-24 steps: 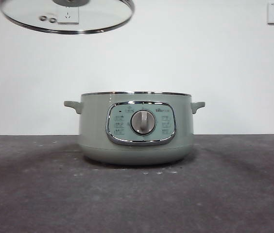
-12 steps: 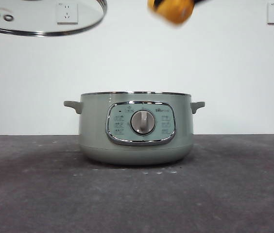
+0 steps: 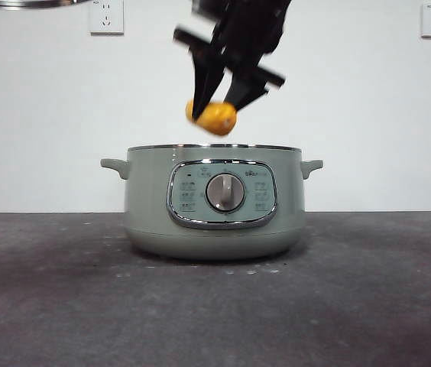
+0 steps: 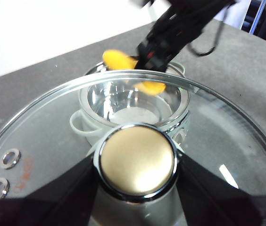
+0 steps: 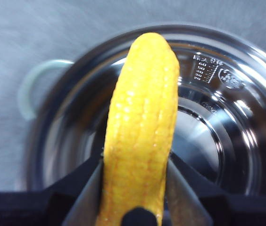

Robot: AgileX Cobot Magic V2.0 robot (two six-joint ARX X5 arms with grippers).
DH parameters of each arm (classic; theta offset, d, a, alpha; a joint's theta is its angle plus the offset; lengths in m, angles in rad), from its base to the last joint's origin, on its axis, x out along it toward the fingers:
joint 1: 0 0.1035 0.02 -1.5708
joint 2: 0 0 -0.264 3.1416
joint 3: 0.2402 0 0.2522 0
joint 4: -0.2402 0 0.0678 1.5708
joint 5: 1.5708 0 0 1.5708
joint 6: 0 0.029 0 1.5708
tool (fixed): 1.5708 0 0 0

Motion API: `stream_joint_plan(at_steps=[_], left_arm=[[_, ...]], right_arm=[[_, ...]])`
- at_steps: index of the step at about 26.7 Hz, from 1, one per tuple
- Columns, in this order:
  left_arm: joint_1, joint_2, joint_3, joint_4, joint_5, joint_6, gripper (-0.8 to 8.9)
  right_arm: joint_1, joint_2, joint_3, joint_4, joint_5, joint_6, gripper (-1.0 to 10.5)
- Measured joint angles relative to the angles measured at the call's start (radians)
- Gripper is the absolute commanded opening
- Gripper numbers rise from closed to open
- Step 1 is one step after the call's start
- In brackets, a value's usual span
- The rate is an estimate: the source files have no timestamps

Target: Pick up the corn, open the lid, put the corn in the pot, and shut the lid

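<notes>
The sage-green pot (image 3: 215, 202) stands open in the middle of the table. My right gripper (image 3: 217, 107) is shut on the yellow corn (image 3: 214, 118) and holds it just above the pot's open mouth. In the right wrist view the corn (image 5: 142, 127) sits between the jaws over the pot's steel inside (image 5: 213, 136). My left gripper (image 4: 137, 165) is shut on the knob (image 4: 137, 159) of the glass lid (image 4: 227, 141) and holds it high, off to the left. Only the lid's rim (image 3: 24, 4) shows at the front view's top left corner.
The pot's side handles (image 3: 113, 165) stick out left and right. Two wall sockets (image 3: 106, 17) are on the white wall behind. The dark grey table (image 3: 215, 313) stretches in front of the pot.
My right gripper has come down with the corn from the top edge to just above the pot. The lid has moved up and left, almost out of the front view.
</notes>
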Motion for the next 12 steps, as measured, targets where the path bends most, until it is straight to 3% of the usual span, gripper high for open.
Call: stream_joint_plan(at_steps=[3,12], left_arm=[[0.0,-0.012,0.0,-0.014,0.0,-0.008,-0.08],[0.0,-0.01,-0.002,-0.019,0.0,-0.008,-0.08]], right_arm=[[-0.005,0.13,0.125,-0.058,0.017,-0.02,-0.1],[-0.013,0.243,0.136,-0.07,0.067,-0.05,-0.1]])
